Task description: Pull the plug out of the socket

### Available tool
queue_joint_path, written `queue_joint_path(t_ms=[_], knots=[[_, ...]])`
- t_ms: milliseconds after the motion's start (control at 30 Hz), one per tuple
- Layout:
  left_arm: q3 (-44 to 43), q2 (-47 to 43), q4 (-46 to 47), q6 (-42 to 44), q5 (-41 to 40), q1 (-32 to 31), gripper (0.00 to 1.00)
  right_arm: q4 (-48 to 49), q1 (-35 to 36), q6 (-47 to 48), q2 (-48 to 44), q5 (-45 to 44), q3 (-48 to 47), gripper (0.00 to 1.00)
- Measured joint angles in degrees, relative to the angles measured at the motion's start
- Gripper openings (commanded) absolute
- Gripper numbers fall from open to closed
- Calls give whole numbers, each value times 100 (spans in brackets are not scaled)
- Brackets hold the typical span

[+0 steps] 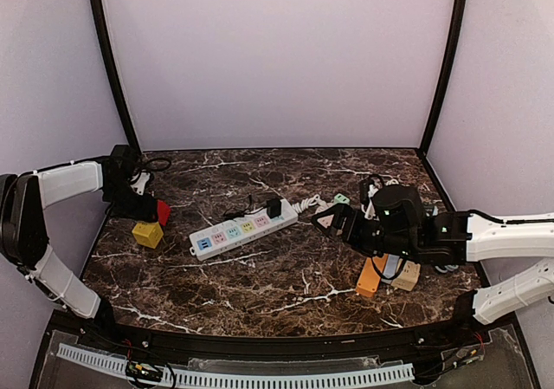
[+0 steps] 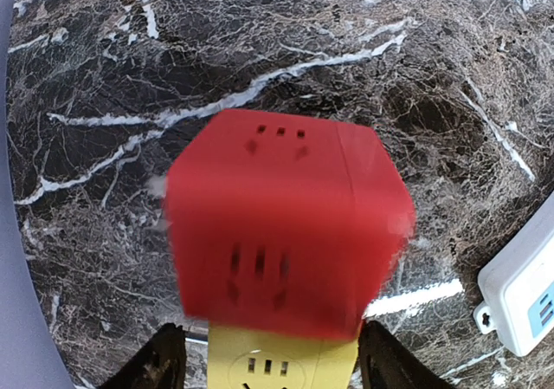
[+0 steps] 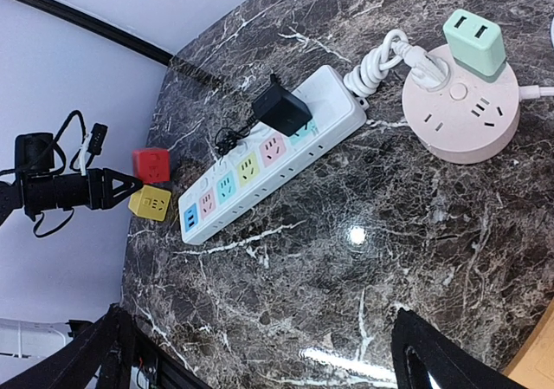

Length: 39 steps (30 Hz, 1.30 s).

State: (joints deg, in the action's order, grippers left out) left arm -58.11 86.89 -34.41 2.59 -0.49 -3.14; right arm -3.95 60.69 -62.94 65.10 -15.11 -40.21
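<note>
If you count it all up: one white power strip (image 1: 244, 227), one black plug (image 1: 273, 208) still seated in it at the end nearest the round socket (image 3: 463, 112), and one mint adapter (image 3: 474, 42) on that round one. Five coloured outlets on the strip are easy to count.

Four small blocks too: a red cube (image 2: 286, 224), a yellow cube (image 1: 147, 234), plus an orange block (image 1: 369, 278) and a tan block (image 1: 406, 275) down by the right arm.

The right gripper (image 3: 260, 320) hangs near the strip's plug end with its fingers spread wide, nothing between them, clear of the plug. The left gripper (image 3: 125, 186) is well off at the table's far-left side by the two cubes. Its fingers stand apart, but I can't tell if they pinch the red cube.

Hard to see: the red cube is a blur in the left wrist view, the yellow one is cut off at the bottom edge, and from above the round socket is mostly hidden behind the right gripper.
</note>
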Motion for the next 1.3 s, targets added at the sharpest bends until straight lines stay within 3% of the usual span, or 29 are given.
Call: queue_joint_path(t_ms=[200,467,733,967,1133,1300], knots=[[-2,0,-2,24,2,0,84,2,0,2,9,13,0,98],[-2,-133,33,74,111,2,87,2,0,44,31,11,0,97],[256,-1552,697,229,844,-210,88,-72,0,518,37,13,-166,97],[-114,-1427,776,295,1294,-1174,88,-273,0,1434,197,153,-841,95],[-592,-1121,861,203,1679,-1508,87,-719,0,2092,699,308,-1655,94],[-664,-944,1211,39,1937,-1554,87,-1379,-7,2575,1541,313,-2618,81]])
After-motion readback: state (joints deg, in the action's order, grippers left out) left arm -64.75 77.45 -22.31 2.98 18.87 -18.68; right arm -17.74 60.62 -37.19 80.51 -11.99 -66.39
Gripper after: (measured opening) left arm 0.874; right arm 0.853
